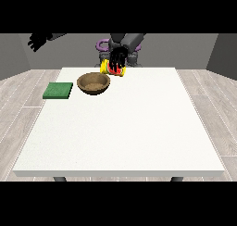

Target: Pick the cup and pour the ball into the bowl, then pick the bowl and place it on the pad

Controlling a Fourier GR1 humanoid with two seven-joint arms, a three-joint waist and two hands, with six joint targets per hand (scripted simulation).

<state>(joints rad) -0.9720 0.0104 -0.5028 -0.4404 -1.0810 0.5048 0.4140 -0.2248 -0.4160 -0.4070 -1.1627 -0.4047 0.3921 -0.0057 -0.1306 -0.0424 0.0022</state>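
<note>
A yellow and red cup (114,70) hangs tilted on its side just above the table's far edge. The hand at the view's right (118,57) is curled round it from above. The cup's low end points away from a brown bowl (94,83) just left of it and slightly nearer the camera. No ball shows in the bowl or the cup. A green pad (58,90) lies flat near the table's left edge, left of the bowl. The hand at the view's left (36,40) is raised high, off the table's far left, with relaxed fingers and nothing in it.
The white table (125,128) stretches wide toward the camera. Behind the cup sits the robot's grey body with a purple ring (100,45). Wooden floor lies all around the table.
</note>
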